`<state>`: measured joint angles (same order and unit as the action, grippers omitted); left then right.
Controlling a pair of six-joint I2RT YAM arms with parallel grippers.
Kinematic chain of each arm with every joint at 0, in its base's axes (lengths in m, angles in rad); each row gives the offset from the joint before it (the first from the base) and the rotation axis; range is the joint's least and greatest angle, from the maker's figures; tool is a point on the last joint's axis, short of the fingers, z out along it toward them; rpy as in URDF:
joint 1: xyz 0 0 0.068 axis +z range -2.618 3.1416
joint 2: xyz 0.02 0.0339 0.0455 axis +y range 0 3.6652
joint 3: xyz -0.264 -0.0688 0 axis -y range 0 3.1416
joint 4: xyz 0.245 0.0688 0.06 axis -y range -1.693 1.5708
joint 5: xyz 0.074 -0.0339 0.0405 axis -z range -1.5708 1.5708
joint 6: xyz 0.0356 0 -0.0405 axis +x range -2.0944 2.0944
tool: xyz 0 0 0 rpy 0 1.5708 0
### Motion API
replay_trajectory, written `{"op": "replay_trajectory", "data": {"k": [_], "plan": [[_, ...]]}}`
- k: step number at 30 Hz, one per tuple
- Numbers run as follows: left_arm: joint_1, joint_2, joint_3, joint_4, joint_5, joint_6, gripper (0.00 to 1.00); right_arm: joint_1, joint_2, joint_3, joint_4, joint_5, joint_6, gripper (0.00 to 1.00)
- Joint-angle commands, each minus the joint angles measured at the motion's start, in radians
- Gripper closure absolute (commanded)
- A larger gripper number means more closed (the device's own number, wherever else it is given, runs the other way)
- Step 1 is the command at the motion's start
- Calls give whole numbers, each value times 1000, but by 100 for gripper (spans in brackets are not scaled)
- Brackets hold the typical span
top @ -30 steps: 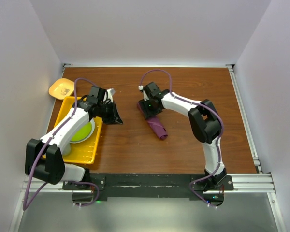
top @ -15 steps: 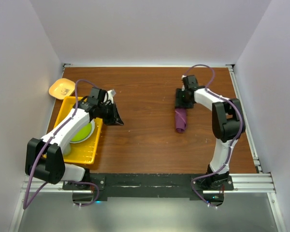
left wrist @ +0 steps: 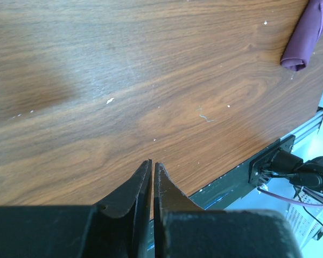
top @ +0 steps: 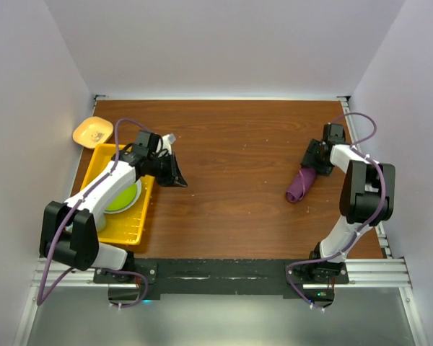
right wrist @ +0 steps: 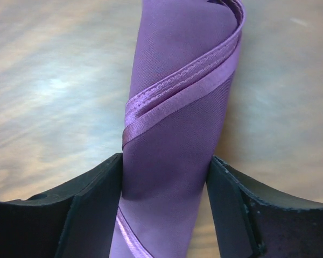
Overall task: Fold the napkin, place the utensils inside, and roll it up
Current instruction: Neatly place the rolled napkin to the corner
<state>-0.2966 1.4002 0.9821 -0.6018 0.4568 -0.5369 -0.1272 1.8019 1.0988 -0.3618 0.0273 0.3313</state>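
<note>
The napkin is a plum-purple roll lying at the right side of the table, its stitched hem winding round it. My right gripper is at the roll's far end, one finger against each side of the cloth. The utensils are out of view. My left gripper hangs over bare wood at the left, beside the tray, its jaws pressed together with nothing between them. In the left wrist view the napkin shows far off at the top right.
A yellow tray at the left edge holds a green plate. A small orange dish sits behind the tray. White walls close in the table's back and sides. A metal rail runs along the near edge.
My right arm has swung from the table's middle to its right side, taking the rolled napkin along. The left arm has barely moved.
</note>
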Motion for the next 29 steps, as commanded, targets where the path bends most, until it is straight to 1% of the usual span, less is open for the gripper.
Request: {"op": "replay_trajectory", "data": {"k": [1, 4, 5, 6, 7, 9, 11, 12, 13, 14, 16, 17, 18, 19, 20, 22, 23, 24, 25, 26, 27, 29], "plan": [[2, 8, -16, 53, 46, 26, 90, -15, 36, -106, -173, 46, 22, 31], [2, 10, -17, 56, 52, 31, 90, -15, 1, -102, -174, 40, 12, 26], [2, 10, -17, 57, 56, 31, 90, -15, -18, -97, -167, 28, 9, 21], [1, 13, -19, 59, 57, 31, 90, -8, -42, -87, -161, -24, 3, 18], [2, 13, -17, 57, 57, 31, 89, 1, -106, -70, -189, -24, 5, 14], [2, 13, -17, 56, 52, 32, 89, 55, -177, -3, -239, -12, 5, 2], [2, 8, -17, 60, 40, 35, 87, 116, -249, 56, -340, -3, 12, 2], [2, 8, -17, 63, 34, 35, 87, 148, -266, 111, -377, 15, 20, 2], [2, 11, -10, 65, 30, 38, 86, 178, -286, 130, -435, 26, 28, 2], [2, 10, -5, 68, 26, 37, 83, 240, -336, 141, -450, 28, 49, 2], [2, 10, 9, 73, 20, 22, 80, 299, -393, 133, -457, -16, 72, 2], [1, 5, 12, 77, 17, 14, 77, 343, -448, 122, -454, -38, 102, 2], [1, 0, 13, 89, 8, 5, 74, 362, -488, 87, -451, -64, 121, 2], [-1, -18, 9, 102, 9, -20, 71, 376, -527, 64, -424, -94, 146, 2], [1, -29, 6, 117, 11, -27, 64, 394, -623, 40, -404, -104, 191, 2], [-1, -61, 3, 149, 5, -47, 57, 400, -715, -19, -378, -87, 235, 2], [-1, -70, 3, 158, 0, -51, 51, 400, -764, -34, -361, -93, 235, 2], [-9, -82, 0, 163, -33, -63, 50, 400, -830, -51, -358, -108, 223, 2], [-13, -108, -5, 171, -53, -69, 48, 400, -854, -53, -359, -147, 213, 2], [-18, -125, -11, 180, -75, -75, 46, 399, -869, -51, -353, -150, 180, 2], [-24, -142, -19, 177, -130, -95, 46, 400, -880, -33, -361, -148, 173, 2], [-32, -216, -22, 183, -187, -115, 44, 400, -892, 11, -384, -158, 172, 2]]}}
